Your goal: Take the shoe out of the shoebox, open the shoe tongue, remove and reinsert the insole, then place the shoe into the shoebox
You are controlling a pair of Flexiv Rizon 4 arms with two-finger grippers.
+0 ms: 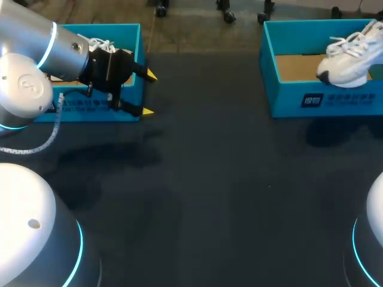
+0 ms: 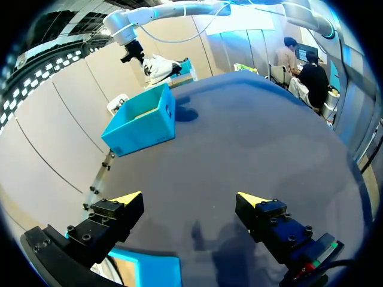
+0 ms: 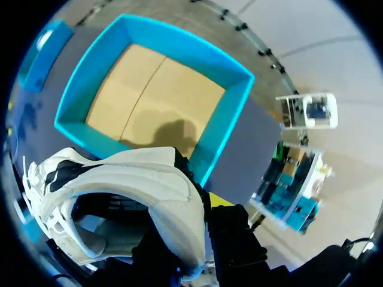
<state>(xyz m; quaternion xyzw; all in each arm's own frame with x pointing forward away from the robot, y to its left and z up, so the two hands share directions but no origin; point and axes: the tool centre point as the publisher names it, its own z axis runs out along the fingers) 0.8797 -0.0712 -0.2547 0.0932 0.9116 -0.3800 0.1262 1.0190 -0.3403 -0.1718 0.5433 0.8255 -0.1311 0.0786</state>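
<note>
A white shoe (image 1: 349,58) hangs over the right blue shoebox (image 1: 323,98), tilted, toe towards the table's middle. In the right wrist view my right gripper (image 3: 204,206) is shut on the shoe's (image 3: 143,179) heel collar, with one yellow fingertip (image 3: 219,200) outside it and the other hidden inside. The box's brown cardboard floor (image 3: 152,101) lies empty below. The left wrist view shows this shoe (image 2: 159,67) far ahead. My left gripper (image 1: 148,93) stands open with nothing in it at the left blue box's (image 1: 90,110) right wall, also seen in its own view (image 2: 190,200).
Another white shoe's laces (image 1: 102,43) show inside the left box, behind my left arm (image 1: 54,51). The dark table (image 1: 209,191) stretches between the two boxes. A corner of the left box (image 2: 146,270) lies under the left gripper.
</note>
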